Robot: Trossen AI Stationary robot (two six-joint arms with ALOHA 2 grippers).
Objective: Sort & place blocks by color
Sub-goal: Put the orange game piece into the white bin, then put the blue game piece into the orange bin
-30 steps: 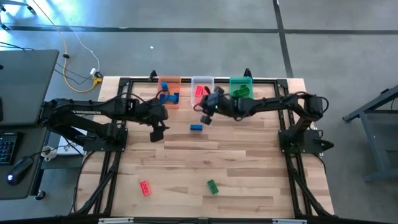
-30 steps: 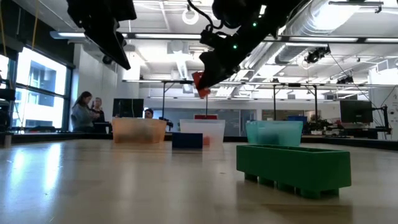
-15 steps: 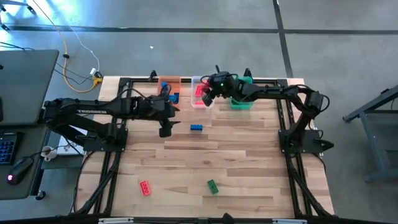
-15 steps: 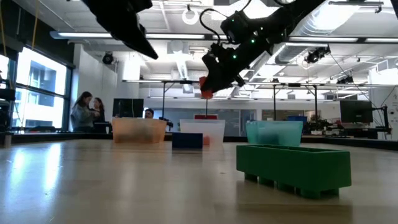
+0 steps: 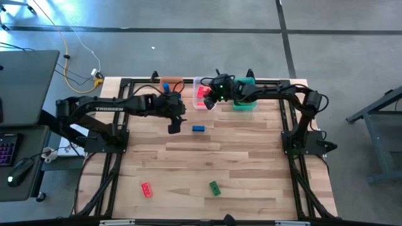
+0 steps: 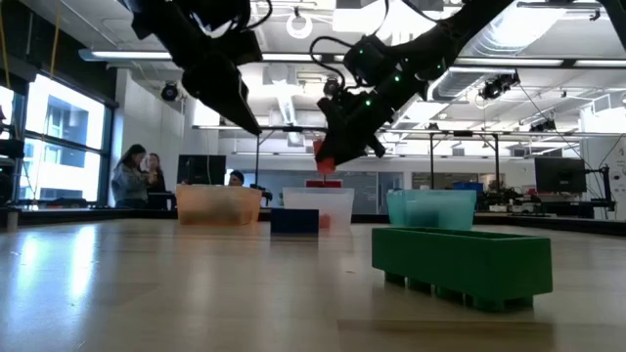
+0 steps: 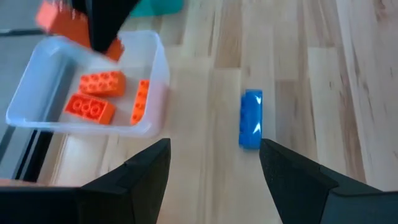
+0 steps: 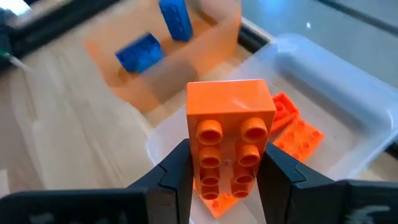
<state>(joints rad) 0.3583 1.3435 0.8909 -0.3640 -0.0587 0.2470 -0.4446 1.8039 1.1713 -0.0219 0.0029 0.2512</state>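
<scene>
Red brick (image 8: 230, 143) is pinched in our right claw (image 5: 211, 100), hanging just over the clear bin (image 8: 348, 118), where a few more red bricks (image 7: 93, 102) already lie. Our left claw (image 5: 174, 124) hovers with fingers spread and empty, near the blue brick (image 5: 198, 129) on the wooden table (image 5: 239, 157).
</scene>
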